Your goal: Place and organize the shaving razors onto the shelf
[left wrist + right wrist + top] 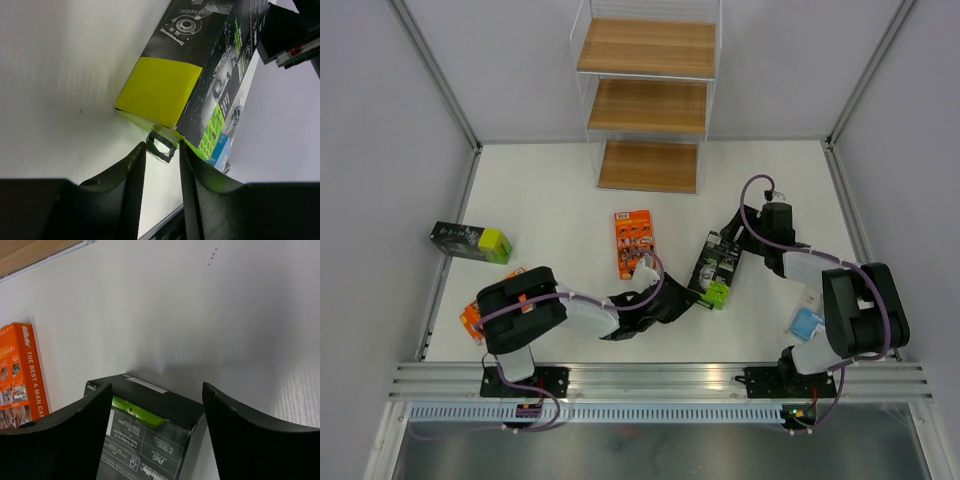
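Observation:
A green-and-black razor pack [719,262] lies mid-table between both grippers. My left gripper [696,294] is at its green near end; in the left wrist view the fingers [162,146] stand narrowly apart with the pack's [160,90] hang tab between the tips. My right gripper [728,240] is open wide, its fingers either side of the pack's black far end [150,440]; the gripper [156,386] is not touching it. An orange pack [634,243] lies left of centre. Another green-and-black pack [470,242] lies far left. A second orange pack [478,312] is partly hidden under the left arm. The light blue pack [807,322] lies beside the right arm.
The three-tier wooden shelf [650,90] stands at the back centre against the wall, its boards bare. Grey walls close the table on the left, right and back. A metal rail [660,378] runs along the near edge.

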You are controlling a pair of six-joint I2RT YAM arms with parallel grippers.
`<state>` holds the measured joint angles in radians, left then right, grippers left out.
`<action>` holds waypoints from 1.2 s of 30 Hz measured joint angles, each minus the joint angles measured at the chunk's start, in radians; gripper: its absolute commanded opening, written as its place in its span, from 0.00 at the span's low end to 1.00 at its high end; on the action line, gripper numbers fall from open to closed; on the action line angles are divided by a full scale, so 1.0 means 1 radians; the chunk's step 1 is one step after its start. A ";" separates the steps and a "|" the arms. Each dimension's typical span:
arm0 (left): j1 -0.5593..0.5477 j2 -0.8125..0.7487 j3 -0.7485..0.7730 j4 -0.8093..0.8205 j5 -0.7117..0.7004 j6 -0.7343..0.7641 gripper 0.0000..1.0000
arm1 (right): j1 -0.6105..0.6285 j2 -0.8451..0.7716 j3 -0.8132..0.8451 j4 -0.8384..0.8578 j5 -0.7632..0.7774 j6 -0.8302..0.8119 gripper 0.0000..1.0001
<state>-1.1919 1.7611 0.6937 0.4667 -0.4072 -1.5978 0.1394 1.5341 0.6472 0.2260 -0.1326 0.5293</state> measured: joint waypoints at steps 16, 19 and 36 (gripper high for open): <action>0.256 0.076 0.005 0.133 0.252 0.330 0.37 | -0.013 -0.310 -0.222 -0.081 0.104 0.087 0.74; 0.279 0.079 0.006 0.150 0.282 0.375 0.35 | -0.012 -0.312 -0.224 -0.084 0.101 0.089 0.74; 0.353 0.166 0.018 0.356 0.361 0.504 0.02 | -0.011 -0.285 -0.226 -0.052 0.089 0.107 0.76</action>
<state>-0.8391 1.9274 0.7116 0.8227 -0.0463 -1.0939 0.1280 1.2491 0.4210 0.1738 -0.0437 0.6361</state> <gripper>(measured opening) 0.028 0.761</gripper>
